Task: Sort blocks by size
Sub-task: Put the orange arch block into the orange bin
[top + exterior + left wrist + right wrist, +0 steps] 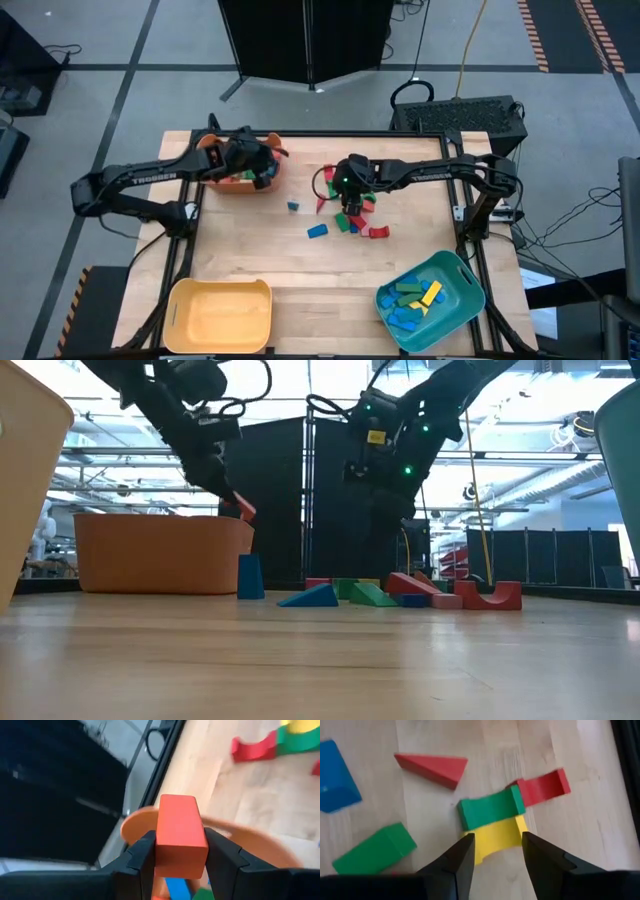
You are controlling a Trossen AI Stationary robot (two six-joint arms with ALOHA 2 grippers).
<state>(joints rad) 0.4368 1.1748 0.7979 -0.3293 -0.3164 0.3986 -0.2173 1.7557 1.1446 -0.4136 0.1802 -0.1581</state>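
Hovering over the orange bin, the left gripper was clamped on an orange block, its long axis running out along the fingers, so release probably needed only a drop straight down. Beside that bin lay the loose pile of blocks, with the right gripper directly above it, fingers apart over a yellow arch that touched a green arch.

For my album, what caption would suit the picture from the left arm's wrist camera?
Left gripper holds an orange block over the orange bin.
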